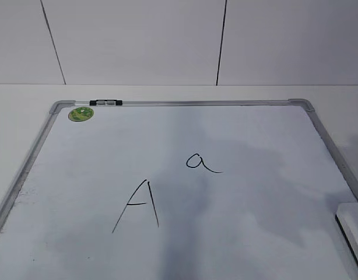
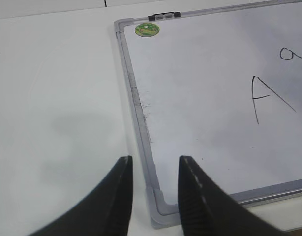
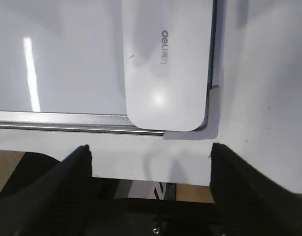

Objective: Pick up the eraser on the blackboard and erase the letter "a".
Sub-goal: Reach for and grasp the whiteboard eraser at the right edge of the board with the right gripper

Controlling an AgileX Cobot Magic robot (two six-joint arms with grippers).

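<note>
At the near right corner of the board: the eraser (image 3: pixel 166 64), a white rounded-rectangular plastic block with small grey lettering on top, is lying on top of the frame's corner, overlapping the near rail and the grey corner piece; in the exterior view only its white edge (image 1: pixel 353 224) is showing at the right border.
Right gripper (image 3: pixel 150 152): its black fingers are standing wide apart, released and holding nothing, hanging short of the eraser over the table's near edge.
Left gripper (image 2: pixel 155 164): its two dark fingers are parted with a gap between them, gripping nothing, hovering above the board's near left corner, one finger over the table and the other over the frame.
Blackboard (image 1: pixel 185 104): the large white dry-erase board with silver metal frame and grey corner pieces is lying flat, showing soft grey shadows across its middle.
Capital letter (image 1: pixel 138 205): an angular black "A" is sitting in the left middle of the board.
Letter "a" (image 1: pixel 202 163): the small cursive black one with a tail stroke is sitting just beyond and right of the capital, well apart from the eraser.
Far left corner: a round green sticker (image 1: pixel 80 114) is sitting beside a small black-and-silver clip (image 1: pixel 106 103) on the far rail.
Table (image 2: pixel 52 98): a plain white top is carrying the board.
Wall (image 1: pixel 138 41): pale panels with dark seams are rising behind the table.
</note>
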